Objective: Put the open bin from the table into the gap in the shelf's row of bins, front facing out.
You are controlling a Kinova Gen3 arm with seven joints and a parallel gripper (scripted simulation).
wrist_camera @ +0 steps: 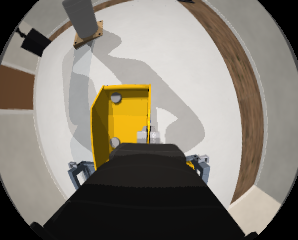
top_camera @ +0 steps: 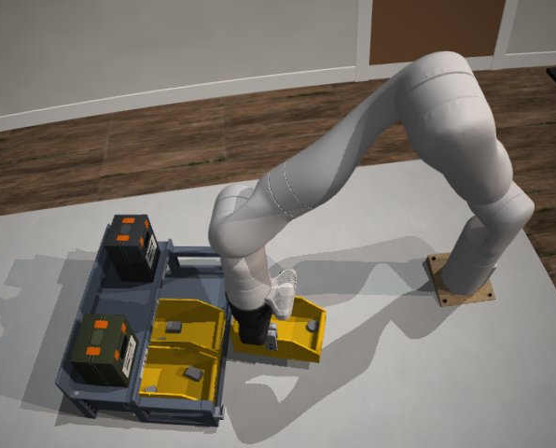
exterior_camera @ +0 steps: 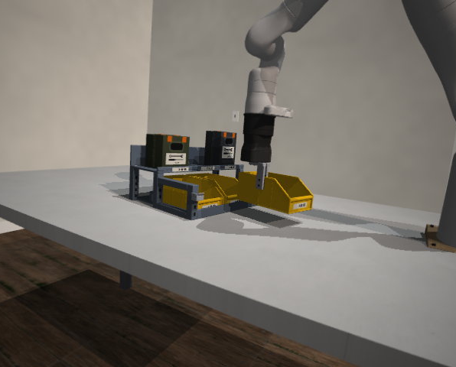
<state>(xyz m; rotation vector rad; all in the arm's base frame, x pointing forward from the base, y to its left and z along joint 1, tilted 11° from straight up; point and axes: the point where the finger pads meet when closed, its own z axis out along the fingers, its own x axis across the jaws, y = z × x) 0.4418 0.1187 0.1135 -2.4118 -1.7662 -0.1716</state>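
The yellow open bin (top_camera: 290, 332) hangs a little above the table, right in front of the grey shelf (top_camera: 138, 318), with its open front facing away from the shelf. My gripper (top_camera: 271, 338) (exterior_camera: 261, 180) is shut on the bin's side wall near its back end; this shows from the side too. A grey part (top_camera: 312, 325) lies in the bin's front end. In the wrist view the bin (wrist_camera: 123, 120) stretches away below my fingers. Two yellow bins (top_camera: 187, 323) (top_camera: 182, 373) sit in the shelf's lower row. The gap (top_camera: 194, 277) lies at the far end of the row, partly hidden by my arm.
A black case (top_camera: 131, 245) and a green case (top_camera: 104, 349) stand on the low upper board above the row. The shelf's front lip (exterior_camera: 197, 201) runs along the bins' fronts. The arm's base (top_camera: 461, 282) stands at the table's right side.
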